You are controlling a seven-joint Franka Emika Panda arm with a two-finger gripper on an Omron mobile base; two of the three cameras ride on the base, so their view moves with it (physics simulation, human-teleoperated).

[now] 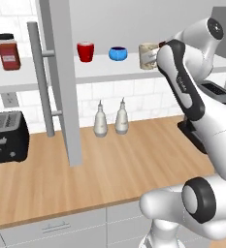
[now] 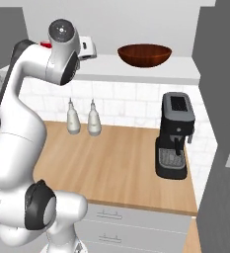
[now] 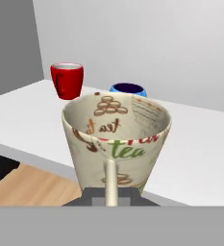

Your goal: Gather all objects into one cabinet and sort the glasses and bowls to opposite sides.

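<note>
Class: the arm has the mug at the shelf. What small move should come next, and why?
Probably slide the mug toward the red cup and set it down. The tool is shut on the mug's handle; the blue bowl sits between them, so it should steer around it to keep cups together.

Red cup (image 3: 67,79), blue bowl (image 3: 128,90), beige lettered mug (image 3: 117,139)

On shelf board (image 1: 46,80) in left base view: spice jar (image 1: 8,51) at 9 o'clock end, then cup (image 1: 85,51), small bowl (image 1: 118,53), mug (image 1: 147,55) toward 3 o'clock. In hand view, mug (image 3: 116,140) nearest; cup (image 3: 67,80) behind at 11 o'clock, small bowl (image 3: 128,90) directly behind. Below on counter (image 1: 109,169): toaster (image 1: 7,137) at 9 o'clock, two bottles (image 1: 110,117) side by side centre, coffee machine (image 2: 174,135) at 3 o'clock. Wide bowl (image 2: 144,54) on shelf above coffee machine.
</note>
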